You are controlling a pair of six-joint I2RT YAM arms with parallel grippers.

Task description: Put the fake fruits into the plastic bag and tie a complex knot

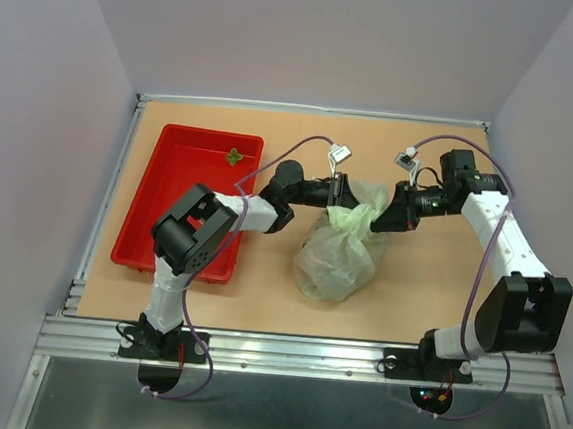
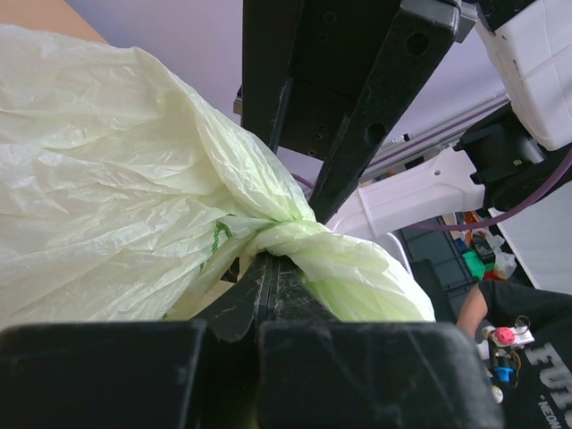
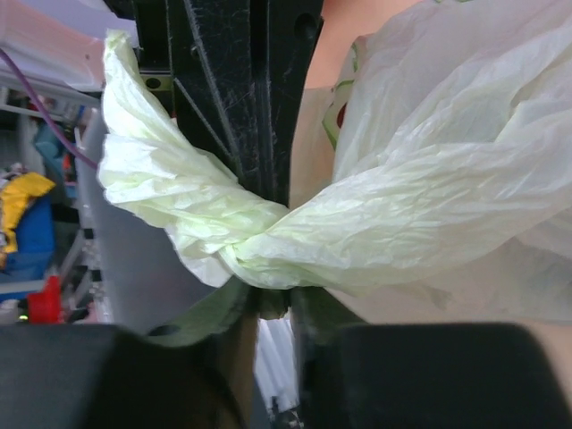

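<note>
Both arm bases are bolted at the near edge of the desk, one on each side of the plastic bag. Each arm rises, bends at the elbow and reaches inward, so the two wrists face each other just above the bag's far end.

The bag hangs by its gathered top between the arms, a crinkled, translucent pale-green bundle, fuller at its near end and gathered narrow at its far end. Its contents cannot be made out through the film.

At that gathered top the handle strips are twisted into the knot, a tight rope of plastic with a loose end flaring to one side.

The left gripper comes in level from the bag's left. In its wrist view its jaws are pressed together on the twisted plastic, with the bag's body billowing to one side.

The right gripper slants down from the bag's right. In its wrist view a narrow gap shows between its jaws, and the knot lies across their tips; I cannot tell whether they touch it.

Left of the bag, well apart from it, sits a red tray with a small green piece at its far end.
</note>
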